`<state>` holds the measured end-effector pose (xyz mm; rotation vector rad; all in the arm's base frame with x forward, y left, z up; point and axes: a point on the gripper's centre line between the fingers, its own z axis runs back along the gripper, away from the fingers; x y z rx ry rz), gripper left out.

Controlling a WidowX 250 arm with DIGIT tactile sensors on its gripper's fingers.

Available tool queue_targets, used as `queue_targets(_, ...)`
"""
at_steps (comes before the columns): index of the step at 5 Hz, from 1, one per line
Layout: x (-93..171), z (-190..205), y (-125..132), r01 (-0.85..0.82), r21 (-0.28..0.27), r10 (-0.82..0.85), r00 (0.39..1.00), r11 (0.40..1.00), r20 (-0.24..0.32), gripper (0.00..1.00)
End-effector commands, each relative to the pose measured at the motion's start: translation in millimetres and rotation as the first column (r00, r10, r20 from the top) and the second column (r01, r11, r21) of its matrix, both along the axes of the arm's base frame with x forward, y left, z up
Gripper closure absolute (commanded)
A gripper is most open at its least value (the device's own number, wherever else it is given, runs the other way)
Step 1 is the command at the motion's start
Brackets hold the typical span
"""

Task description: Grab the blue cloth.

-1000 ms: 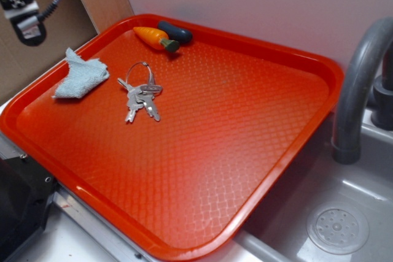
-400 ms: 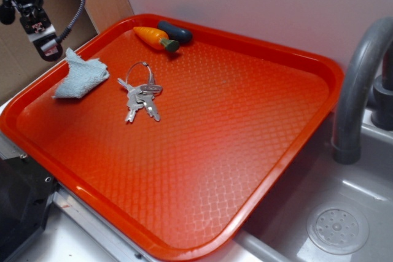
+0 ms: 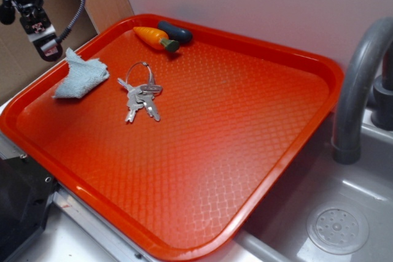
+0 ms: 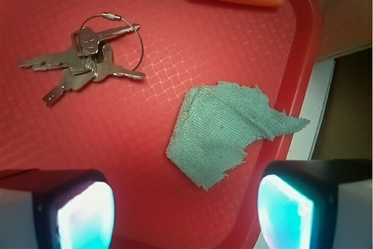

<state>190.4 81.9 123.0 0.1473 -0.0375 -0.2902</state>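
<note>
Gripper (image 4: 183,211) jaws spread wide, holding nothing, above the blue cloth (image 4: 227,129). Cloth lies at tray (image 3: 319,65) edge, around 9 o'clock in the exterior view, one corner possibly draped on the rim. Keys (image 3: 140,96) just beside it at 3 o'clock.

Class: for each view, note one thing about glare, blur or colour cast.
Exterior view: pale glare washes the red tray near its front; the tool is small at the edge. Wrist view: blue cloth sharp but greenish; tool fingers blurred, glowing cyan.

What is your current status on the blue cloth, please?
Gripper open above tray's left rim. Blue cloth ungrasped, corner on rim. Keys apart; nothing blocking.
</note>
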Motion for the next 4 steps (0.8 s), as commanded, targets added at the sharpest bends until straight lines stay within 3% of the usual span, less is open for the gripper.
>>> queue_targets(1,28,-44,30,0.314,0.119,-0.310,0.949,0.942,-0.053,0.00)
queue_targets(2,39,-74,43,0.442,0.124,-0.431,0.896,0.888,-0.111,0.00)
queue_targets(3,41,-84,52,0.471,0.144,-0.455,0.881,0.870,-0.132,0.00)
queue_targets(4,41,-89,59,0.530,0.153,-0.519,0.848,0.834,-0.108,0.00)
